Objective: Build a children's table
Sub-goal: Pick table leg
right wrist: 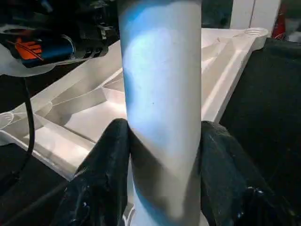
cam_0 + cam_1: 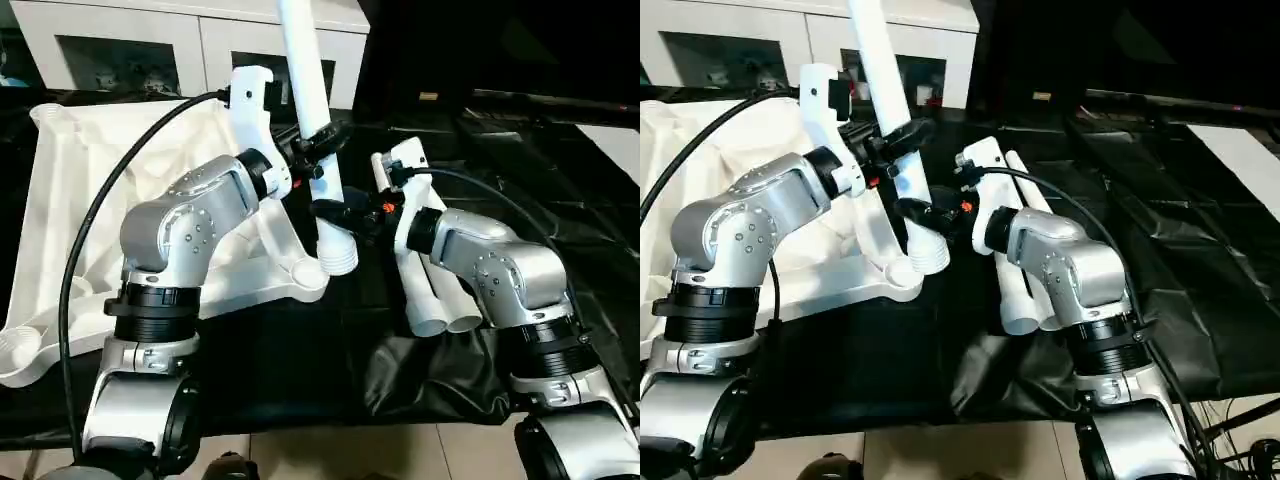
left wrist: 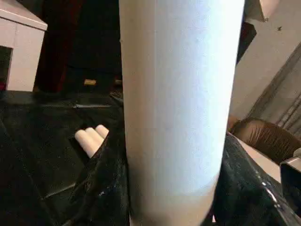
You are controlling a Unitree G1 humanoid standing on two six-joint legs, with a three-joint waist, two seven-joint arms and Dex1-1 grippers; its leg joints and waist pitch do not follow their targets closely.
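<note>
The table top (image 2: pixel 150 200) lies upside down on the black sheet (image 2: pixel 480 370), occupying the left half of the left eye frame, ribbed underside up, so that its round corner sockets face upward to receive legs. One socket (image 2: pixel 300 268) sits at the near corner, left of frame centre.

One leg (image 2: pixel 312 110) stands nearly upright at upper centre, tilted slightly, its ribbed lower end (image 2: pixel 340 255) just beside that socket. By appearance the ribbed end is not yet seated; it appears offset toward the dark sheet.

Both tools are pinching this leg. The left gripper (image 2: pixel 318 150) clamps it partway up; in the left wrist view its dark pads (image 3: pixel 106 179) press against both sides of the tube. The right gripper (image 2: pixel 345 215) clamps lower down, near the ribbed end; in the right wrist view its pads (image 1: pixel 106 169) bracket the tube likewise. A two-point hold of this kind probably serves to steer the leg's angle while aligning it with the socket.

Spare legs (image 2: pixel 435 300) lie on the sheet at centre right, partly under the right forearm; their count cannot be confirmed. The held leg's top is cut off at the frame's upper edge. The left forearm covers part of the top's ribs. The exact gap between ribbed end and socket cannot be determined. A white cabinet (image 2: pixel 130 40) stands along the upper left.
</note>
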